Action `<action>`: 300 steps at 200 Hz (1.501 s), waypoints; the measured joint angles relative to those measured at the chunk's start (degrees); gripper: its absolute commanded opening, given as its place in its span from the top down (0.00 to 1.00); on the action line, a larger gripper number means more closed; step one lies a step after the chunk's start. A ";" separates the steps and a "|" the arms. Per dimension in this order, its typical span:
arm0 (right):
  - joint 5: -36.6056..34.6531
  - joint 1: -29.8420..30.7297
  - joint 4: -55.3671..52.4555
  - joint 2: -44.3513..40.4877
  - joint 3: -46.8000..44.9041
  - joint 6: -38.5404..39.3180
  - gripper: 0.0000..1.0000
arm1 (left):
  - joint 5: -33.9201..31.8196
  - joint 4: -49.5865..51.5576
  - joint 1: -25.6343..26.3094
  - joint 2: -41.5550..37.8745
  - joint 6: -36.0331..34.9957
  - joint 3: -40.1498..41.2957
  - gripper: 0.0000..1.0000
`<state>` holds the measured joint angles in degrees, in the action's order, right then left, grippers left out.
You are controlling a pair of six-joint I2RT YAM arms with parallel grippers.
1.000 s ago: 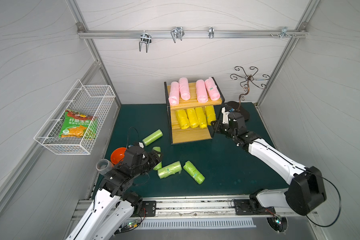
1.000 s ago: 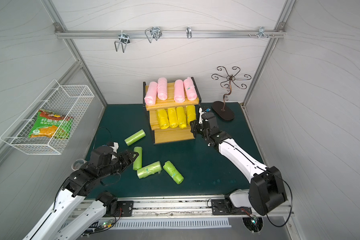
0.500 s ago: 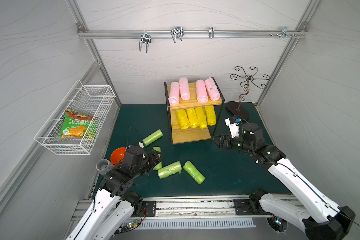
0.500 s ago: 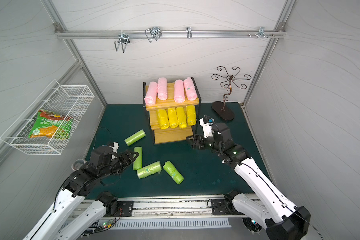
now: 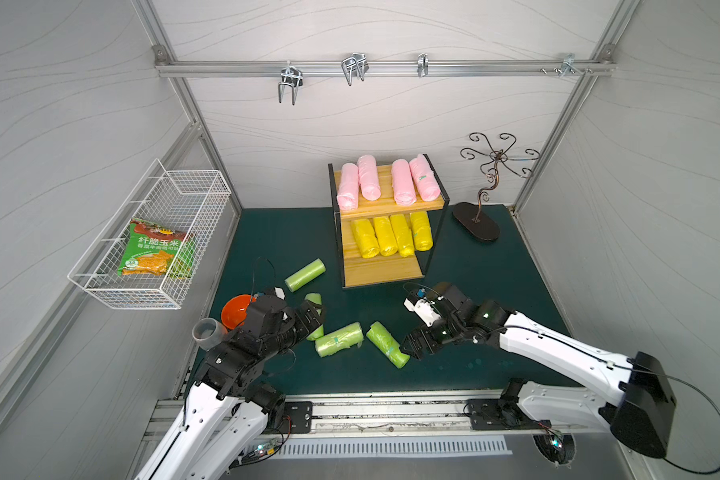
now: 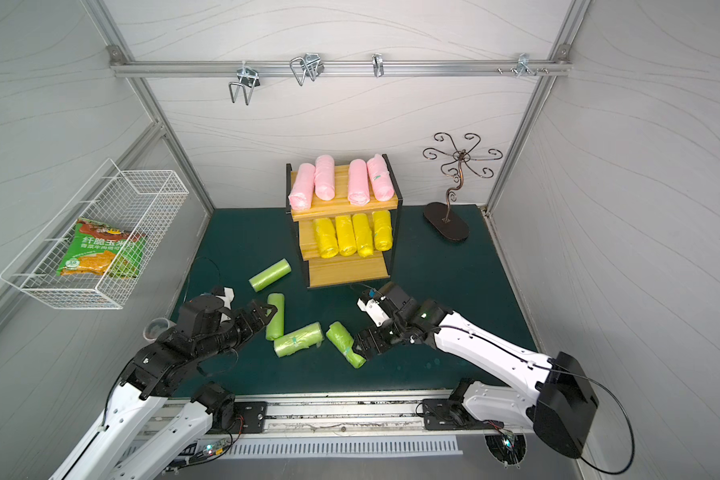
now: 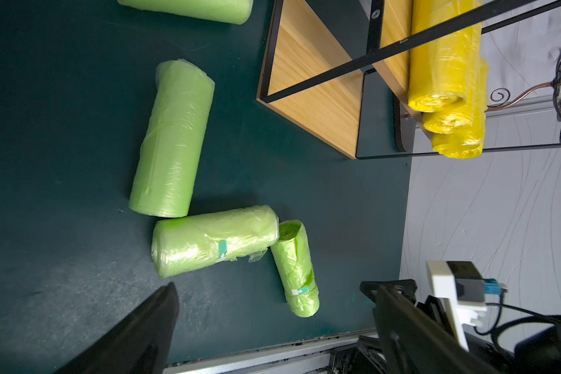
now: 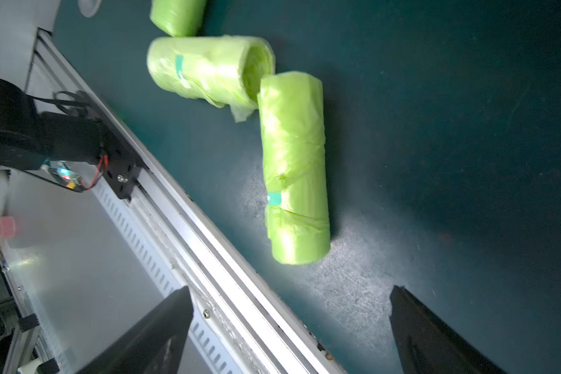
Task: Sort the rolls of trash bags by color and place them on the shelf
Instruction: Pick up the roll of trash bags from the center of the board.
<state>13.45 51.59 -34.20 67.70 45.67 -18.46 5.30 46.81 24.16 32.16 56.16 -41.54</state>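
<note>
Left tool (image 5: 313,315) and right tool (image 5: 413,347) are hanging wide open and empty, pink rolls (image 5: 368,176) and yellow rolls (image 5: 385,235) are sitting on the shelf (image 5: 381,272), but four green rolls (image 5: 339,340) are lying on the tabletop (image 5: 495,282) around the shelf's 7 o'clock.

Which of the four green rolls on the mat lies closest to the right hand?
The rightmost green roll, lying slanted and nearest the front rail. The open right hand sits right beside its lower end.

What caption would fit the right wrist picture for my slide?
Open right gripper faces a crinkly light green plastic roll lying on the dark green mat.
</note>
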 measured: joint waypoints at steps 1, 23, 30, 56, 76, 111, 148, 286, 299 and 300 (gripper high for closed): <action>-0.02 0.04 0.15 0.22 -0.09 0.00 0.01 | -0.02 -0.02 0.00 -0.02 0.00 0.00 0.01; -1.27 1.29 2.10 4.48 -0.39 -0.09 0.01 | -0.11 0.31 0.00 -0.31 0.00 0.00 0.01; -1.77 2.08 2.60 5.90 -0.13 -0.13 0.01 | -0.15 0.37 0.00 -0.39 0.00 0.00 0.02; -3.23 4.66 4.09 10.82 1.33 -1.20 0.04 | -0.17 0.37 0.00 -0.79 0.00 0.00 0.03; -3.91 5.88 4.46 13.20 2.51 -2.19 0.07 | -0.17 0.37 0.00 -0.92 0.02 0.00 0.03; -4.66 7.06 4.70 16.11 4.31 -4.87 0.12 | -0.17 0.37 0.00 -0.94 0.02 0.00 0.04; -4.92 8.37 4.48 21.49 5.51 -7.58 0.15 | -0.17 0.37 0.00 -0.94 0.00 0.00 0.05; -17.07 10.67 -1.18 14.80 4.72 -18.60 1.00 | 0.11 1.92 0.00 -2.40 -0.04 0.00 0.08; -18.93 9.60 -2.14 11.39 4.92 -18.01 1.00 | 0.26 2.34 0.00 -2.80 -0.04 0.00 0.08; -18.95 9.51 -2.14 11.26 4.96 -17.97 1.00 | 0.24 2.38 0.00 -2.82 -0.04 0.02 0.08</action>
<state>-5.50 61.10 -36.34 78.96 50.63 -36.42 5.54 49.19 24.16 29.34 56.12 -41.52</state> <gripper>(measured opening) 0.357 0.925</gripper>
